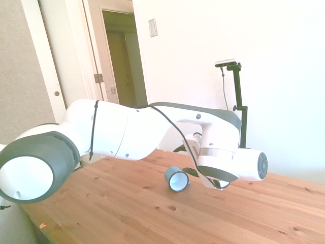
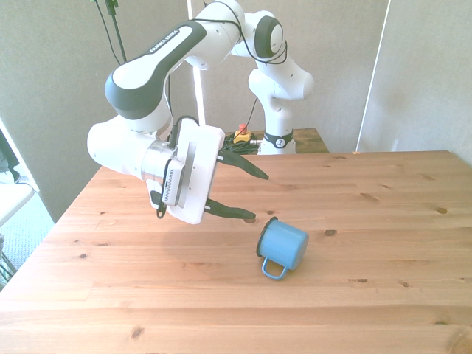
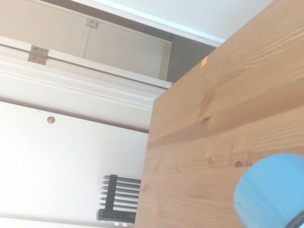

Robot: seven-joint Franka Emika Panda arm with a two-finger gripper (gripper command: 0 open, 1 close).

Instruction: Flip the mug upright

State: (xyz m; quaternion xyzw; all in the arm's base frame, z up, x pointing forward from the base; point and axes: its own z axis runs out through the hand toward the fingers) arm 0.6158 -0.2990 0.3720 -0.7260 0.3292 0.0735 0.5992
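Note:
The light-blue mug (image 2: 284,247) lies on its side on the wooden table (image 2: 383,199), its handle (image 2: 273,270) toward the front edge and its dark-rimmed mouth turned to the front view's left. In the side view the mug (image 1: 176,179) shows its white inside. My gripper (image 2: 251,194) hovers above the table just to the left of the mug in the front view, turned sideways with its dark fingers (image 2: 251,169) spread open and pointing at the mug, nothing between them. Part of the mug's blue wall (image 3: 273,190) fills a corner of the wrist view.
A small yellow and red button box (image 2: 242,136) sits by the robot base at the table's far edge. The table's edge (image 3: 152,156) shows in the wrist view, with a doorway and wall beyond it.

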